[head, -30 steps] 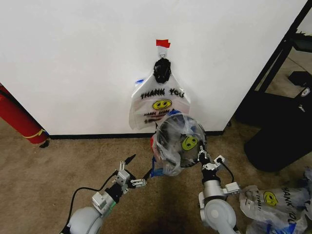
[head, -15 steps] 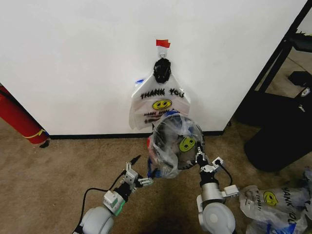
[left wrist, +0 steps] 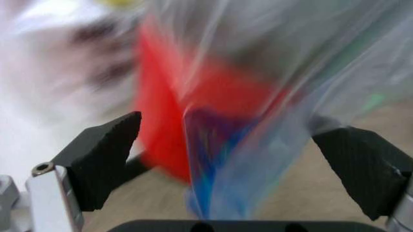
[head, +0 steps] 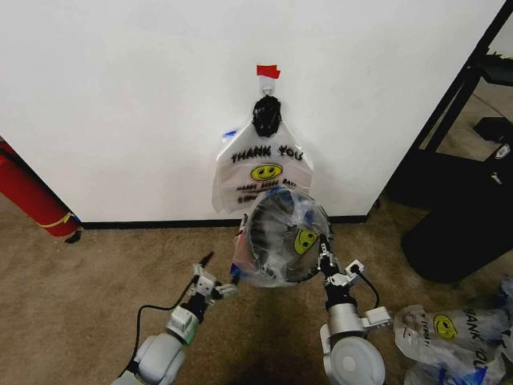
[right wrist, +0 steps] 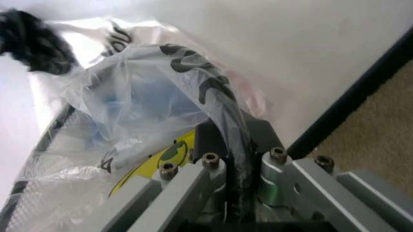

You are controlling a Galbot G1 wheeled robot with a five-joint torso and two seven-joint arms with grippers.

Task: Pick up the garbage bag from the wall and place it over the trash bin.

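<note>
Thin plastic of the garbage bag drapes the trash bin, whose rim the right pincer clenches; at the bin's 8 o'clock the left pincer, released, should pinch the loose hem squarely

Trash bin with garbage bag draped over it: shifted slightly left and farther from wall than second ago; rim now overlaps lower edge of bags hanging there. Yellow smiley on bag moved left and slightly down with it.

Right gripper, clamped on bin rim, followed bin leftward.

Left gripper, jaws apart: first advanced toward bag's lower left edge, now sits slightly back and lower, beside hanging blue-tinted plastic.
</note>
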